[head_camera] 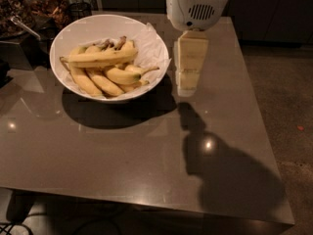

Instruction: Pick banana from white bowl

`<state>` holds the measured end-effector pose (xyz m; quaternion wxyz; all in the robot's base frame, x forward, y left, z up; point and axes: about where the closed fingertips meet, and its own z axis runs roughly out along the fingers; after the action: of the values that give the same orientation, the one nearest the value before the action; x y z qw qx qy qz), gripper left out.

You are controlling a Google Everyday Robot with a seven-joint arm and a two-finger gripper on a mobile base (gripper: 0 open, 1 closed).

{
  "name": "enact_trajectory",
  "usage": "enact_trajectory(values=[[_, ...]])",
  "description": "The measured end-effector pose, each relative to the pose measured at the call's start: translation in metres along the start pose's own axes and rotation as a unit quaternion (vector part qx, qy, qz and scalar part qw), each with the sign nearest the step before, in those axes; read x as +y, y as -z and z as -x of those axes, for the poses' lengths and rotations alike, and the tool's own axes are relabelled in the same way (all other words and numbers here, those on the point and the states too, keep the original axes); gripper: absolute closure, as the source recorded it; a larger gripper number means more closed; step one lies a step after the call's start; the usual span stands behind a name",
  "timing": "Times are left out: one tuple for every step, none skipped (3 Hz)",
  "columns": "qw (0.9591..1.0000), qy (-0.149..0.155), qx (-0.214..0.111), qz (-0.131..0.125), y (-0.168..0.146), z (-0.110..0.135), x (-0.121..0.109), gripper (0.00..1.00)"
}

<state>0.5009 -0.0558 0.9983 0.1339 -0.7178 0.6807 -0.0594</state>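
Observation:
The white bowl (78, 28) stands at the back left of the brown table, lined with crumpled white paper. Several yellow bananas lie in it. The banana (102, 58), long and nearly straight, lies across the top of the others with its thin stem pointing left. My gripper (186, 89) hangs pale and vertical from the white arm housing (197, 5), just right of the bowl's rim and well above the table. It holds nothing that I can see.
Dark cluttered containers (34, 9) and a metal handle (23, 27) sit at the back left beyond the bowl. The table (146, 160) ends at the front and at the right, where bare floor (288, 106) begins.

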Motion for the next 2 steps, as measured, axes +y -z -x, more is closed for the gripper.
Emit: enact_trajectory(values=[[0.9994,0.033,0.005,0.004,-0.012,0.043,-0.023,0.0],[0.998,0.062,0.009,-0.005,-0.02,0.084,-0.044,0.0]])
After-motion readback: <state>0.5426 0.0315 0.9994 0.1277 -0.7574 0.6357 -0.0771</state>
